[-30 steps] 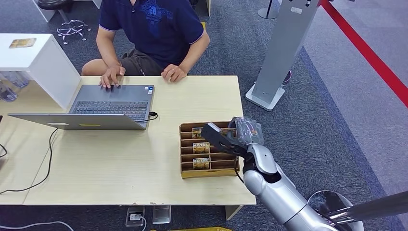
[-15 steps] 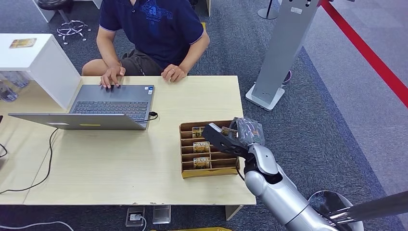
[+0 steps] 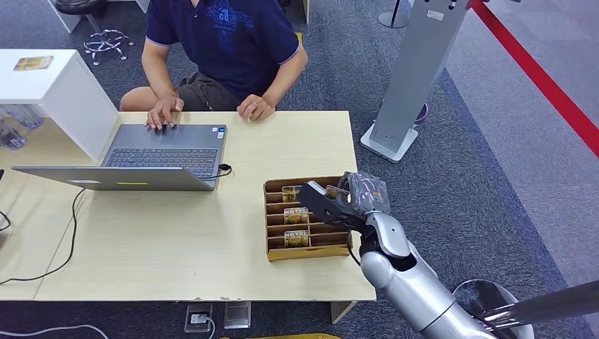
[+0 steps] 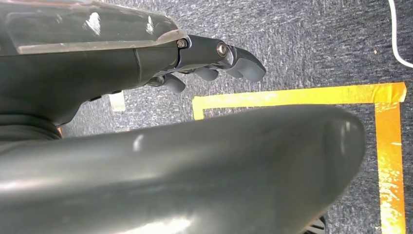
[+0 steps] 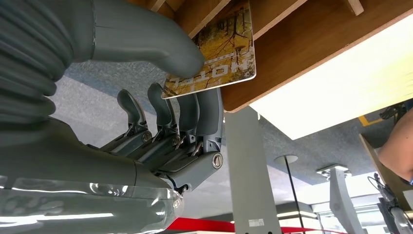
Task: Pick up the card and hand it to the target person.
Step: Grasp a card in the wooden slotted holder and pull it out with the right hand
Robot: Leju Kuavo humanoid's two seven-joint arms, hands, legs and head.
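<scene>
Right hand (image 3: pixel 346 198) is pinching a card (image 5: pixel 219 53) between thumb and fingers (image 5: pixel 187 109) at the wooden rack (image 3: pixel 272 251) on the worktop (image 3: pixel 176 240); lifting and handing over are not yet done. Left hand (image 4: pixel 214 58) is hanging open, holding nothing. The person (image 3: pixel 226 42) is sitting across, typing on a laptop (image 3: pixel 162 148); other cards (image 3: pixel 295 216) are sitting in neighbouring slots.

— What sort of place am I steering through here?

— I'm looking at an office or reception area. A person in a dark blue polo shirt (image 3: pixel 224 42) is sitting and typing on an open grey laptop (image 3: pixel 161 150) at a pale wooden desk (image 3: pixel 176 240). Grey carpet (image 3: pixel 487 183) is running under everything, and a red barrier belt (image 3: pixel 547 85) is crossing beside a silver kiosk stand (image 3: pixel 413 78).
</scene>
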